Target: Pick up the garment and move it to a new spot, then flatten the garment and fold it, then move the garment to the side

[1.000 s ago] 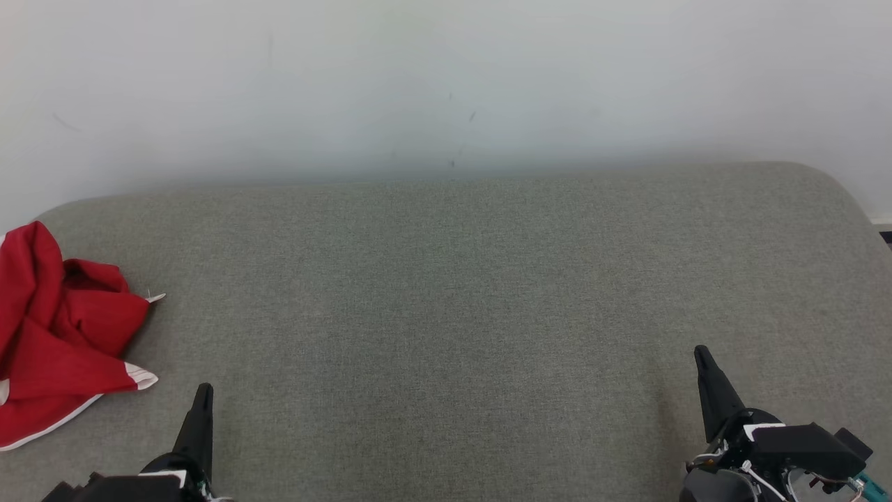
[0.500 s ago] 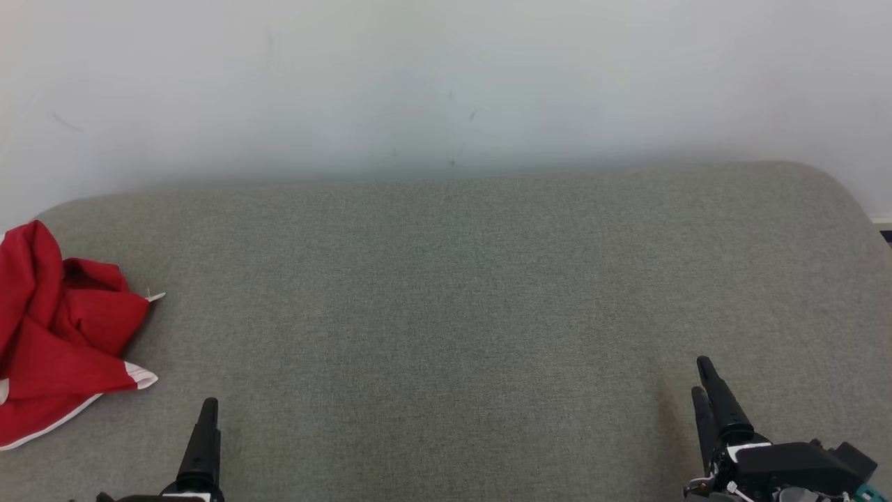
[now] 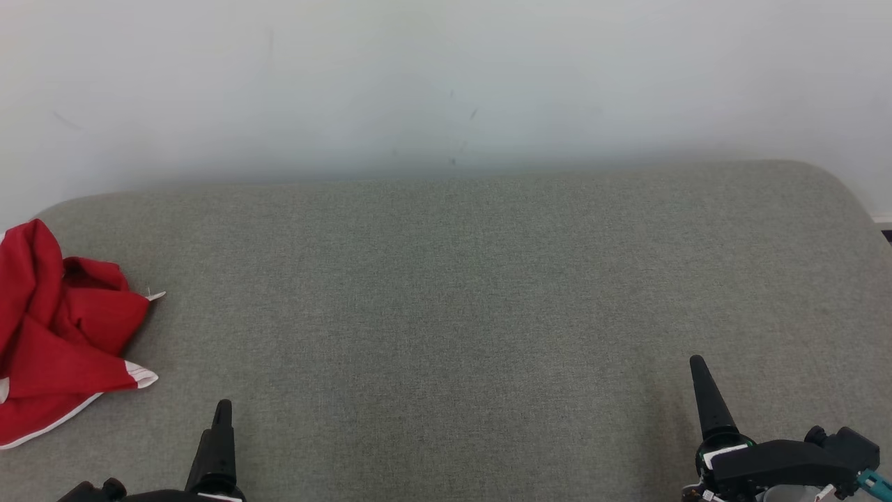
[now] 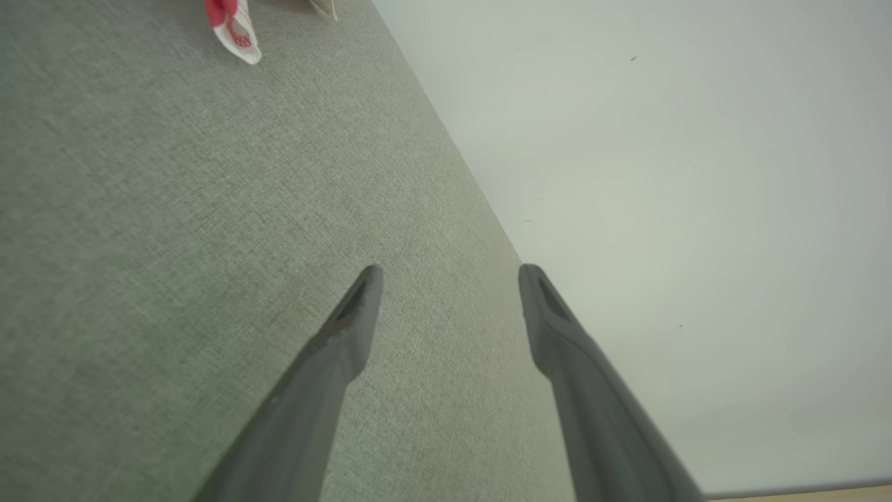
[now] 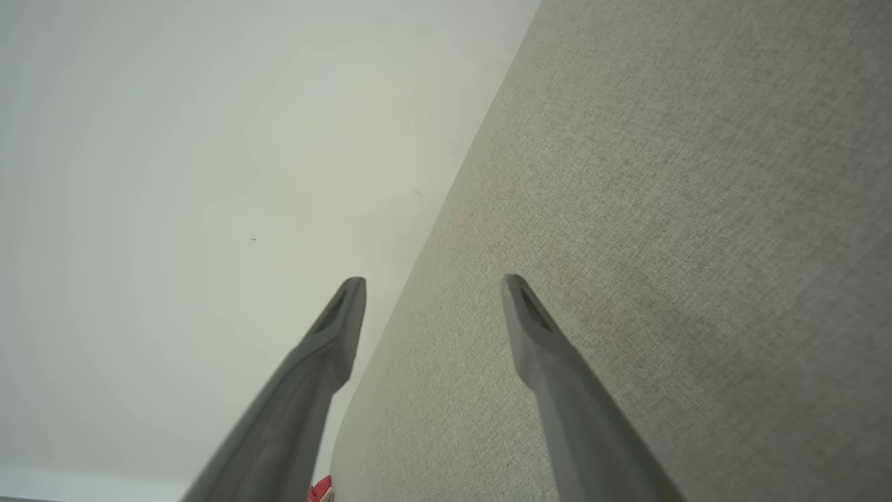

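One crumpled red garment [image 3: 63,328] with white trim lay bunched on the grey fabric surface [image 3: 446,300], near the left gripper [image 4: 451,273] on its outer left and well apart from the right gripper [image 5: 433,280]. The two grippers stood wide apart, holding nothing, before a plain white wall [image 3: 446,84].

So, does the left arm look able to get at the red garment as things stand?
Probably yes: the left gripper is open, the garment lies crumpled just to its left on the grey cushion, and nothing lies between them.
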You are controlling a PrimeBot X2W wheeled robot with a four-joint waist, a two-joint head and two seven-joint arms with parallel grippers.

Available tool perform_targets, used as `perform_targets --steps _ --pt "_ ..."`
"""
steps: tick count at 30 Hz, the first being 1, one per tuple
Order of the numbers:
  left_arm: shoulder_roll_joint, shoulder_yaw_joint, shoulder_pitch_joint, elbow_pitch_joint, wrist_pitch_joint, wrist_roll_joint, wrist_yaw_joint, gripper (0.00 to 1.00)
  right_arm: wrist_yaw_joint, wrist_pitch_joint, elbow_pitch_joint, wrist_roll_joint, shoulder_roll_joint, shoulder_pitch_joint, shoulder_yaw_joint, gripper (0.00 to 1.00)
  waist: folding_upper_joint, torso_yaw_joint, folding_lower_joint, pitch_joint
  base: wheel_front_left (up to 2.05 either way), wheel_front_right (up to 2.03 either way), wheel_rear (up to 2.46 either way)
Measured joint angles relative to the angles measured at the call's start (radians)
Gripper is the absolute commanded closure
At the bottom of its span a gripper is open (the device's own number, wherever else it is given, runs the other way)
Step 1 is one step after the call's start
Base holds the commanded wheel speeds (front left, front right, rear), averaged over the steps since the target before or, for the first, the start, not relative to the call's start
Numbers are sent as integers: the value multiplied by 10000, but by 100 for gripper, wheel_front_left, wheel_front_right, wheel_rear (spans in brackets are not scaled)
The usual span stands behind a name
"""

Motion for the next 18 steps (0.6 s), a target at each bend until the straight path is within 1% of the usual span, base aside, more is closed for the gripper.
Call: perform_targets --steps 2,3,4,8,18 --pt "2 -35 8 2 -75 336 46 0 0 -79 0 -355 -6 12 27 0 0 1 0 -1 0 0 0" --pt "2 -35 8 2 -75 336 46 0 0 -79 0 -355 -6 12 27 0 0 1 0 -1 0 0 0" --pt "8 -82 18 -2 -140 731 92 0 0 -157 -2 -686 -17 21 67 0 0 1 0 0 0 0 0" --pt "19 -150 46 -42 -303 1375 222 0 0 -284 -10 -1310 -36 77 125 0 0 3 0 6 0 0 0" --pt "40 -232 174 -217 -617 2679 410 0 0 -616 -8 -2474 -50 103 236 0 0 -10 0 4 0 0 0"
